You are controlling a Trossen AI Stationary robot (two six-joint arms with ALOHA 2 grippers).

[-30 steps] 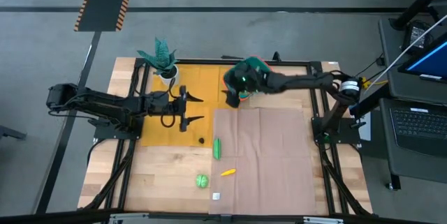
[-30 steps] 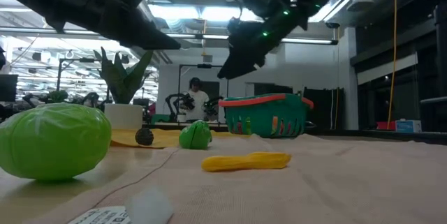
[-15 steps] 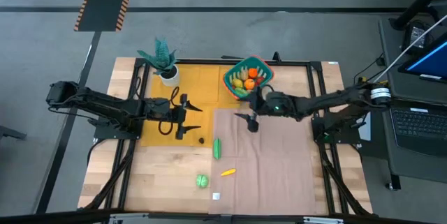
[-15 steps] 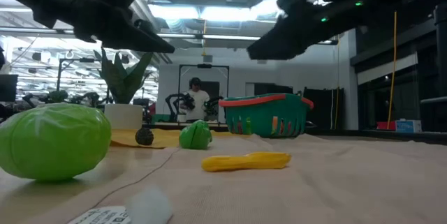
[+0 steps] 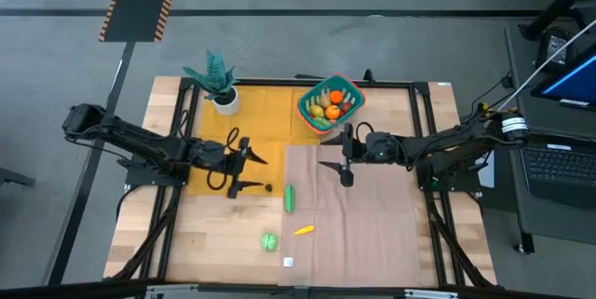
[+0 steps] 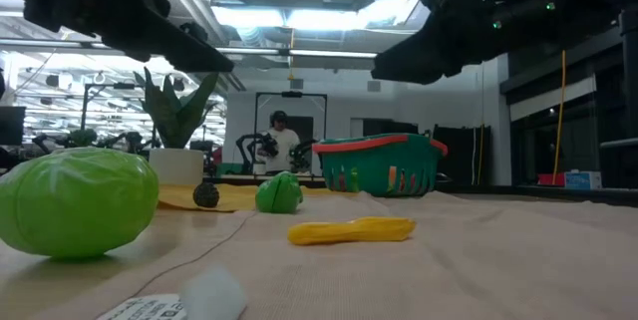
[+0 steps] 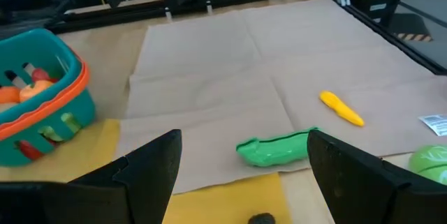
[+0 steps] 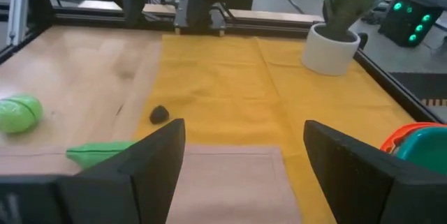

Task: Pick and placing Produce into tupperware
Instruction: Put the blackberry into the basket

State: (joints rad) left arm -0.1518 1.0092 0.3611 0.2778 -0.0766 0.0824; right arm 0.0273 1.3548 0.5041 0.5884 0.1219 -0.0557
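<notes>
The tupperware, teal with an orange-red rim, stands on the table's far middle and holds several orange, yellow, red and green pieces of produce. On the table near the front lie a long green pod, a yellow piece and a round green piece. My left gripper hovers open over the yellow cloth, the pod ahead of its fingers. My right gripper hovers open over the brown cloth, on the near side of the tupperware, with nothing between its fingers.
A teal plant in a white pot stands at the far left. A small dark lump lies at the yellow cloth's near edge. A white tag lies by the front edge. The brown cloth covers the table's right half.
My right gripper has drawn back from above the tupperware toward the table's near edge and risen a little, now over the brown cloth; the tupperware's contents show again. My left gripper has swung toward the near edge. Both have stayed open.
</notes>
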